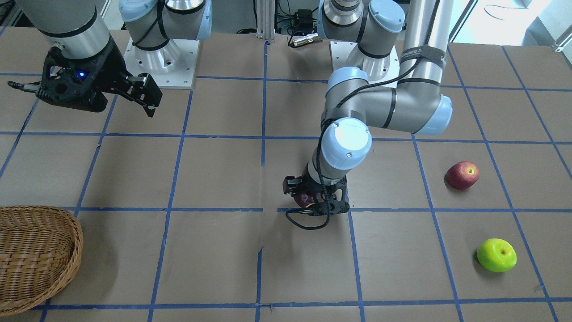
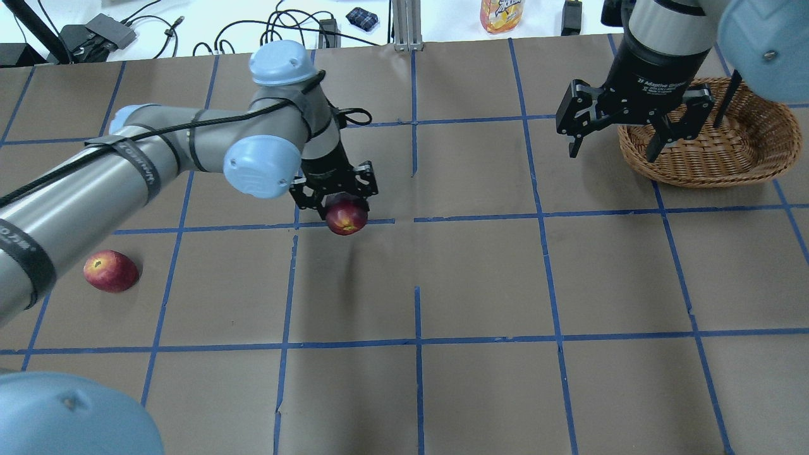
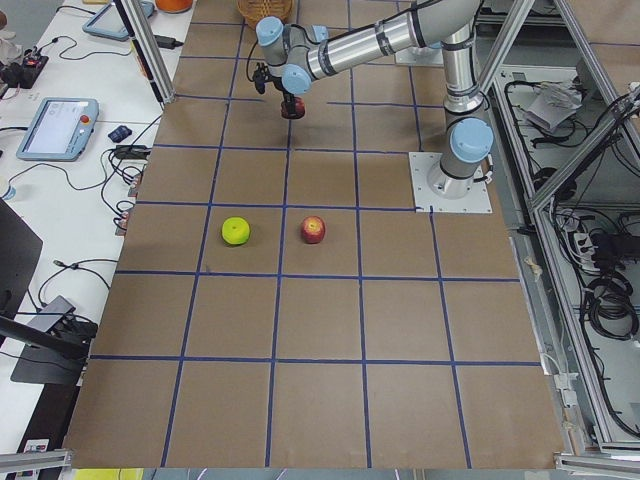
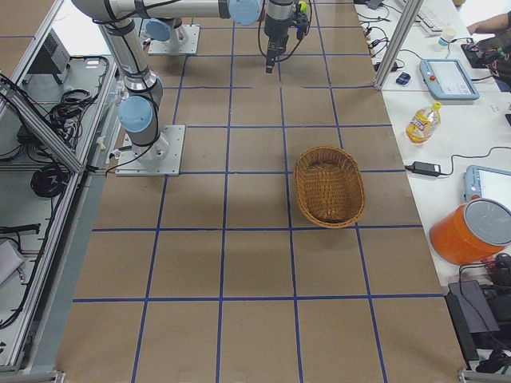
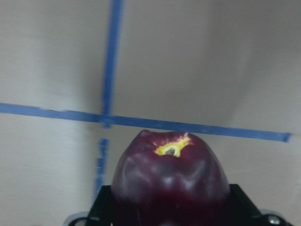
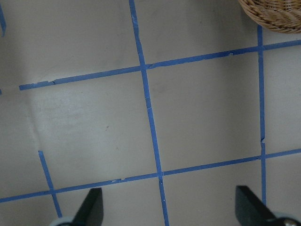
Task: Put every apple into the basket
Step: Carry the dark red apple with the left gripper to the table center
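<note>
My left gripper (image 2: 341,203) is shut on a dark maroon apple (image 2: 346,218) with a yellow stem dimple, which fills the left wrist view (image 5: 171,183), near the table's middle over a blue tape crossing. A red apple (image 1: 462,175) and a lime green apple (image 1: 496,255) lie on the table on my left side. The brown wicker basket (image 2: 746,155) stands far on my right and holds nothing that I can see. My right gripper (image 2: 616,142) hangs open and empty just left of the basket's rim (image 6: 275,9).
Brown paper with a blue tape grid (image 2: 417,278) covers the table. The arm bases (image 1: 161,58) stand at the robot's edge. A bottle (image 2: 502,14), cables and tablets lie on the side bench beyond the far edge.
</note>
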`<state>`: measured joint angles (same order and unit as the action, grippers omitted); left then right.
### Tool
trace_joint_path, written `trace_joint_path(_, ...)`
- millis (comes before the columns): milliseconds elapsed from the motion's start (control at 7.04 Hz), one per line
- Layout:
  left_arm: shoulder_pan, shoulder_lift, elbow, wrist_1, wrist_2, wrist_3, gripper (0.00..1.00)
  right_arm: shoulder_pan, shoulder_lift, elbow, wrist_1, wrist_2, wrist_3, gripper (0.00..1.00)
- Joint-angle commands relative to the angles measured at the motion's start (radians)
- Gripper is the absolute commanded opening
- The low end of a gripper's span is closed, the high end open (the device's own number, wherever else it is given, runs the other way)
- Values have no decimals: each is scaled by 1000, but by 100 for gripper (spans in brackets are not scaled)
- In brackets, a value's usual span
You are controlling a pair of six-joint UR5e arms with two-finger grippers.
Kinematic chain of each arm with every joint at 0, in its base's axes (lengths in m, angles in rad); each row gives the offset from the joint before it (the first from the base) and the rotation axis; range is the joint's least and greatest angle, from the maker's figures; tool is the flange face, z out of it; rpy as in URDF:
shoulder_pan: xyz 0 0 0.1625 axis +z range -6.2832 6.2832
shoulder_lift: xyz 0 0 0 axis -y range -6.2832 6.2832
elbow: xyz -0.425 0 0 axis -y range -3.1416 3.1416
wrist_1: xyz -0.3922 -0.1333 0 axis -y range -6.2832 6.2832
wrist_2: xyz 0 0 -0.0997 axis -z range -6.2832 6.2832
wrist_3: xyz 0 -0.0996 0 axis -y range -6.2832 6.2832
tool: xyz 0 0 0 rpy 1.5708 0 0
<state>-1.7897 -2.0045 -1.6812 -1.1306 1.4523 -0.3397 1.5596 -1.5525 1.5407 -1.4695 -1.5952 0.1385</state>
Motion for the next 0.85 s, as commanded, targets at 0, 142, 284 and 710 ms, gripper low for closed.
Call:
trace_joint_path(0,-97,-77,5,142,-16,-59,22,0,-3,3,0,0,-2,100)
trace_joint_path(142,-105,-91,5,143,-15,-59,29,0,-4,3,1,3,-4,100)
trace_joint_path(284,-105,-94,6,144,-13,-58,46,0,3,1,0,3,-4,100)
trace_joint_path(710,-73,-34,110,24,-13,-55,100,-1,31,3,-2,4,-7,100)
